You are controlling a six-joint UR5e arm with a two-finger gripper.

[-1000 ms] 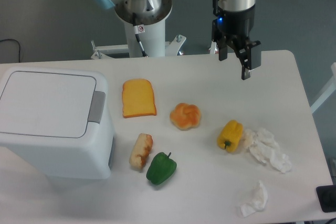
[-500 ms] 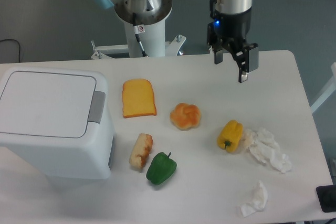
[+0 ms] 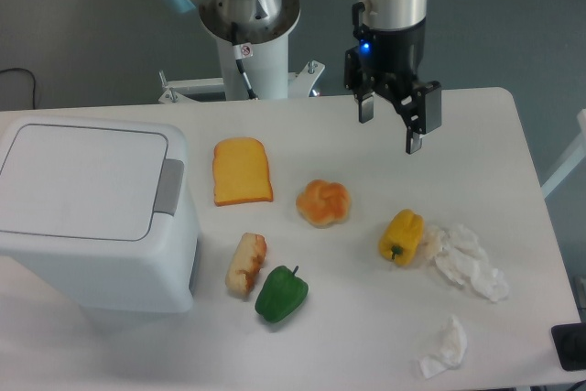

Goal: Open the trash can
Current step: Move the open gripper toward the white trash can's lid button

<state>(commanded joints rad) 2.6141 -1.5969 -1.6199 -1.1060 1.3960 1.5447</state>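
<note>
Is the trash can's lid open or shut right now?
Shut. The trash can has its flat lid lying flush, grey push tab untouched.

The white table (image 3: 513, 148) carries the following items. The trash can (image 3: 92, 212), lid closed, stands far left of the gripper (image 3: 390, 130). Forward-left of the gripper lie a toast slice (image 3: 242, 171), bread roll (image 3: 323, 202), browned pastry stick (image 3: 246, 264) and green pepper (image 3: 281, 293). Forward lie a yellow pepper (image 3: 402, 236) touching crumpled tissue (image 3: 467, 261), and a smaller tissue (image 3: 445, 348).
</note>
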